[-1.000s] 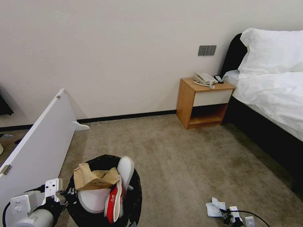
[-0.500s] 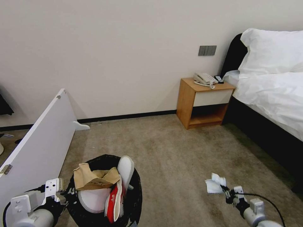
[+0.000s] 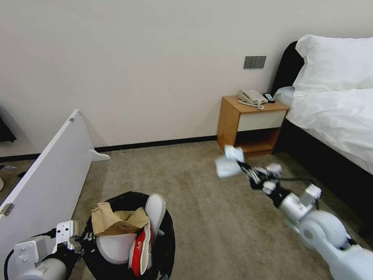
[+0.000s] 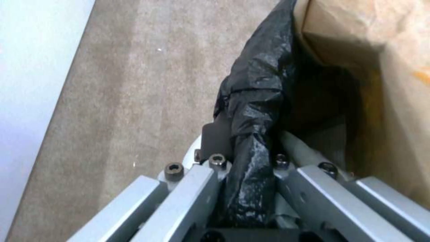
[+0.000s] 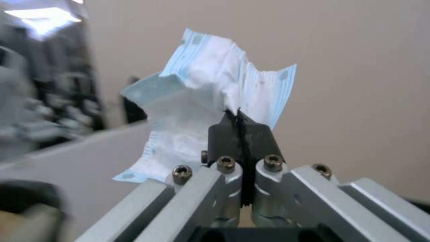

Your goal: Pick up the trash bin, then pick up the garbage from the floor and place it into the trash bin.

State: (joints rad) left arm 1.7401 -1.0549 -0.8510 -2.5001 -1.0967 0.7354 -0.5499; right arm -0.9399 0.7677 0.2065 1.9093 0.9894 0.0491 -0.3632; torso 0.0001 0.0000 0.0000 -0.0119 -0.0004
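The trash bin [image 3: 165,249], lined with a crinkled black bag [image 4: 255,87], is at the lower left of the head view. Inside it lie a brown paper scrap [image 3: 112,219], white slippers [image 3: 155,208] and a red-white packet [image 3: 138,249]. My left gripper [image 3: 79,237] is shut on the bin's rim, the black bag [image 4: 251,158] pinched between its fingers. My right gripper [image 3: 244,166] is raised in mid-air right of the bin, shut on a crumpled pale blue mask [image 3: 228,161]. The mask [image 5: 210,111] sticks out past the closed fingertips.
A white panel [image 3: 46,179] leans along the left. A wooden nightstand [image 3: 248,124] with a phone stands by the back wall, next to the bed [image 3: 334,116] on the right. Open carpet [image 3: 202,186] lies between bin and bed.
My right arm has risen from the floor at the lower right and swung up and left, carrying the mask. The left gripper and bin have stayed put.
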